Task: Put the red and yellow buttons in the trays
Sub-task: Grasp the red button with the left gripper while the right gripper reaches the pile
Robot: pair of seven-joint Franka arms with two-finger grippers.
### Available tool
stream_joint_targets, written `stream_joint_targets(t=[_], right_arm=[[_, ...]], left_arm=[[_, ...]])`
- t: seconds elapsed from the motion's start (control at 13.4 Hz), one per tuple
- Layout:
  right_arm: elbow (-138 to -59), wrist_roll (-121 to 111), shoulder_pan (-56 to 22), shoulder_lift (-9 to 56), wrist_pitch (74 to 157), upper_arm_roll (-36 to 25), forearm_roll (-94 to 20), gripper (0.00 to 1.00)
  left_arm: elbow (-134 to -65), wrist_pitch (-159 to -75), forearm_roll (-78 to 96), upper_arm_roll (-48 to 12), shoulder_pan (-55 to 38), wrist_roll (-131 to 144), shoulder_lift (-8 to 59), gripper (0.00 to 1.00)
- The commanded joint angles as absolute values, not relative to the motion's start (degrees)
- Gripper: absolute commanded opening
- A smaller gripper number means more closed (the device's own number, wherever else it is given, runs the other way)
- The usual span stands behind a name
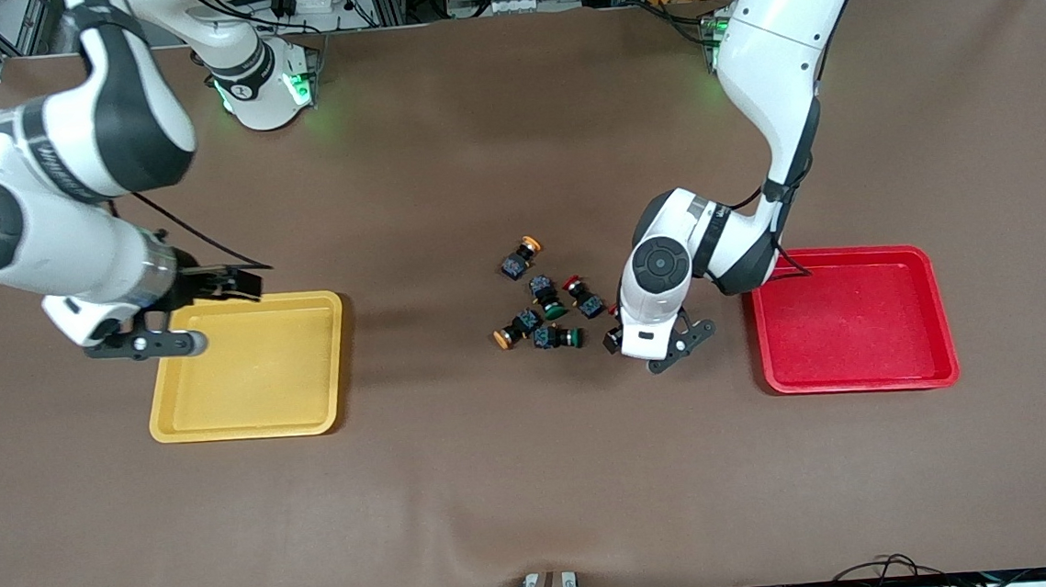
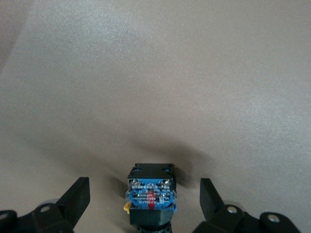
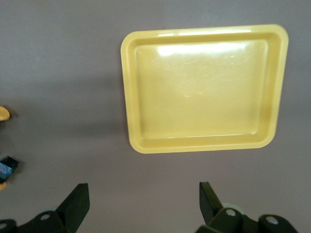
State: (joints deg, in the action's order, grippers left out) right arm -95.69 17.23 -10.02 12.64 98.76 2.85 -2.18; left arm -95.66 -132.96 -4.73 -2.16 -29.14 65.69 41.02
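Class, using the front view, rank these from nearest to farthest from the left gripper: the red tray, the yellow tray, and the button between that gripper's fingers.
1. The button, between the open left gripper's fingers.
2. The red tray, beside that gripper.
3. The yellow tray, at the right arm's end, under the open right gripper.

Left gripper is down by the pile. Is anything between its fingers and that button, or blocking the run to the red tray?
Nothing visible. The left gripper is open with one button sitting between its fingers, apart from both. Only bare table lies between that spot and the red tray; the other buttons lie toward the right arm's end.
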Motion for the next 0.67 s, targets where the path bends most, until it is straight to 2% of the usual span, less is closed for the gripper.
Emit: stream_joint_targets(t=[0.0, 0.22, 0.6], right_arm=[[-94.48, 24.84, -13.09, 14.67, 99.66, 2.11, -4.21, 1.0], [-94.48, 37.48, -17.39, 16.6, 102.55, 2.2, -5.1, 1.0], [-94.39, 59.9, -25.04, 23.19, 114.93, 4.04, -5.36, 1.0]], left_arm=[[-94.39, -133.24, -5.71, -2.02, -29.44, 67.41, 41.66, 0.94], [-94.39, -133.24, -5.54, -1.93, -29.44, 67.68, 41.66, 0.5], [-94.39, -133.16, -5.54, -1.93, -29.09, 67.59, 41.57, 0.11]])
